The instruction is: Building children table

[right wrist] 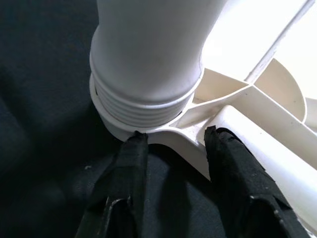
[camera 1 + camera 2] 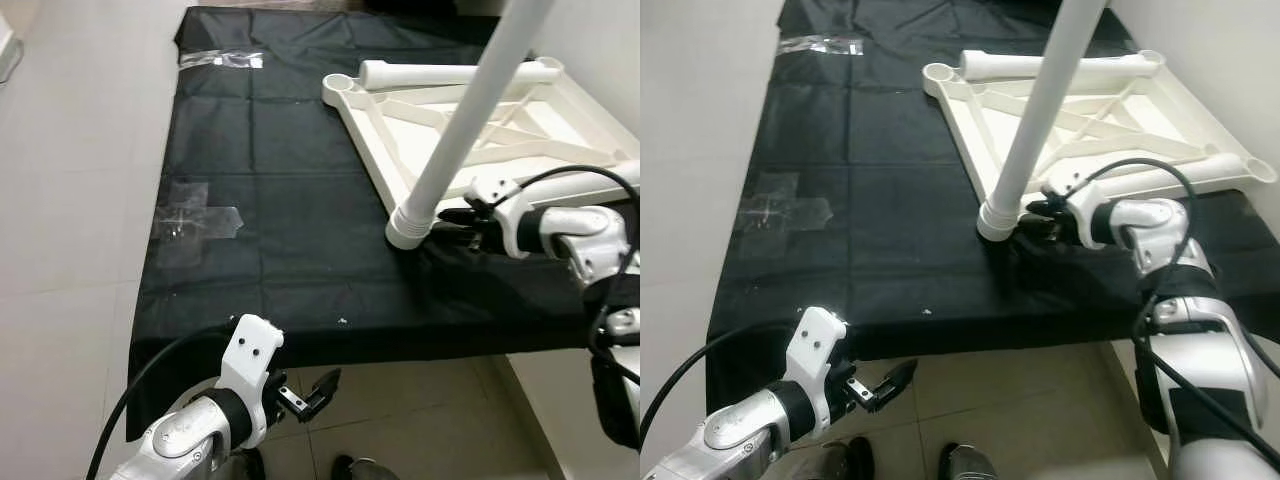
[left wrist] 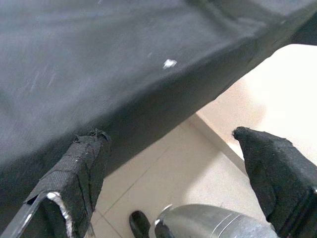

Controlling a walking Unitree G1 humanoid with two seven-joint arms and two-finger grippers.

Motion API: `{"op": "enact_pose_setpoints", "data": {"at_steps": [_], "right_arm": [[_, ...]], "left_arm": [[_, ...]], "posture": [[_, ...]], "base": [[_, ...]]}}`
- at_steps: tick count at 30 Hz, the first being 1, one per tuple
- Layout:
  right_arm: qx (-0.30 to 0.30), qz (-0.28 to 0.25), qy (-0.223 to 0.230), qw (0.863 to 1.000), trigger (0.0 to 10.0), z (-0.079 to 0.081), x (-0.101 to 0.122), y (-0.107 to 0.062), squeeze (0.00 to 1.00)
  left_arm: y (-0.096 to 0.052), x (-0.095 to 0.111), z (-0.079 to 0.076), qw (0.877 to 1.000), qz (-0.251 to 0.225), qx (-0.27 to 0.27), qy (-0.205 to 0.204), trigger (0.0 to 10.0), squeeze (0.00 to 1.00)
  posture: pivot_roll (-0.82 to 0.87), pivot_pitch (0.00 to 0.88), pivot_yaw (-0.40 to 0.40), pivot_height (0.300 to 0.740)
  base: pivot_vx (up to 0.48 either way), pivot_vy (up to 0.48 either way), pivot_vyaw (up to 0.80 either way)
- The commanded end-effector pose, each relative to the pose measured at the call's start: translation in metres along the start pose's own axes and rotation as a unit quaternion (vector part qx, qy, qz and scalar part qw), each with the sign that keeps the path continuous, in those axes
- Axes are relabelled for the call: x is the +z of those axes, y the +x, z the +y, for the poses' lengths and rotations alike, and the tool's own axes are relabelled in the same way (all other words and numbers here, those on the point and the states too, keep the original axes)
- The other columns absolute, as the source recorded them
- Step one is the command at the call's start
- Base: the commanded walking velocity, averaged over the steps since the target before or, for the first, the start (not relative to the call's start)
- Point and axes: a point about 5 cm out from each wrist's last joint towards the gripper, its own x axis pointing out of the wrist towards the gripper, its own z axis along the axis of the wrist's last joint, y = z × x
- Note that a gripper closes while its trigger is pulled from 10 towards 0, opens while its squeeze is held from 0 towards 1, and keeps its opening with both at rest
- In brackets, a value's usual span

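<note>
A white table-top frame (image 2: 372,135) lies upside down on a black cloth (image 2: 270,250). One white leg (image 2: 468,115) stands upright in the frame's near corner socket (image 1: 148,106). A second white leg (image 2: 450,73) lies along the frame's far edge. My right gripper (image 2: 455,218) reaches in from the right, low on the cloth. Its open fingertips (image 1: 136,148) touch the rim of that socket. My left gripper (image 2: 308,392) hangs open below the cloth's near edge, over the floor, with nothing between its fingers (image 3: 74,183).
Clear tape patches (image 2: 190,215) are stuck on the cloth at the left and at the far left corner (image 2: 225,60). Pale floor tiles (image 2: 70,200) run along the left. A white wall (image 2: 600,40) rises behind the frame. Dark shoes (image 2: 355,468) show near the bottom edge.
</note>
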Motion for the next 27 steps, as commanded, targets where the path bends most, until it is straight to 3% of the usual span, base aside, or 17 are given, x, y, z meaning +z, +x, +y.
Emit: {"op": "enact_pose_setpoints", "data": {"at_steps": [1,3,7,9,11,13,14,17,18,19,27], "right_arm": [[0.012,0.017,0.032,0.999,10.0,0.003,-0.017,-0.008,0.0],[0.012,0.014,0.038,0.999,10.0,0.002,-0.018,-0.012,0.0],[0.019,-0.03,0.095,0.995,10.0,-0.005,-0.019,-0.036,0.0],[0.019,-0.03,0.095,0.995,10.0,-0.005,-0.019,-0.036,0.0],[0.045,-0.083,0.128,0.987,10.0,-0.008,-0.011,-0.051,0.0],[0.037,-0.104,0.132,0.985,10.0,-0.012,-0.007,-0.054,0.0],[0.023,-0.115,0.13,0.985,10.0,-0.015,-0.003,-0.055,0.4],[-0.004,-0.12,0.122,0.985,10.0,-0.019,-0.001,-0.054,0.4],[-0.025,-0.129,0.125,0.983,9.0,-0.023,0.003,-0.052,1.0],[-0.043,-0.141,0.128,0.981,10.0,-0.026,0.008,-0.051,1.0],[-0.058,-0.186,0.142,0.971,10.0,-0.03,0.028,-0.042,1.0]], "left_arm": [[0.002,-0.006,-0.001,1.0,0.01,-0.001,-0.005,10.0,0.0],[0.002,-0.006,-0.001,1.0,0.01,0.0,-0.005,10.0,0.0],[0.007,-0.006,0.001,1.0,0.007,-0.003,-0.004,10.0,0.0],[0.007,-0.006,0.001,1.0,0.007,-0.003,-0.004,10.0,0.0],[0.011,-0.006,0.002,1.0,0.004,-0.005,0.0,10.0,0.0],[0.013,-0.007,0.003,1.0,0.003,-0.005,0.002,10.0,0.0],[0.015,-0.007,0.004,1.0,0.001,-0.004,0.003,10.0,0.0],[0.016,-0.007,0.004,1.0,0.0,-0.004,0.004,10.0,0.0],[0.017,-0.007,0.005,1.0,-0.001,-0.004,0.005,10.0,0.0],[0.018,-0.007,0.005,1.0,-0.002,-0.003,0.006,10.0,0.0],[0.021,-0.009,0.006,1.0,-0.008,-0.002,0.009,10.0,0.0]], "posture": [[0.09,0.203,-0.099,0.74],[0.09,0.203,-0.099,0.74],[0.09,0.17,-0.096,0.74],[0.09,0.17,-0.096,0.74],[0.09,0.143,-0.095,0.74],[0.09,0.136,-0.095,0.74],[0.09,0.124,-0.096,0.74],[0.09,0.124,-0.096,0.74],[0.09,0.114,-0.097,0.74],[0.09,0.109,-0.098,0.74],[0.1,0.098,-0.106,0.74]], "base": [[0.0,0.0,0.0],[0.0,0.0,0.0],[0.0,0.0,0.0],[0.0,0.0,0.0],[0.0,0.0,0.0],[0.0,0.0,0.0],[0.0,0.0,0.0],[0.0,0.0,0.0],[0.0,0.0,0.0],[0.0,0.0,0.0],[0.0,0.0,0.0]]}}
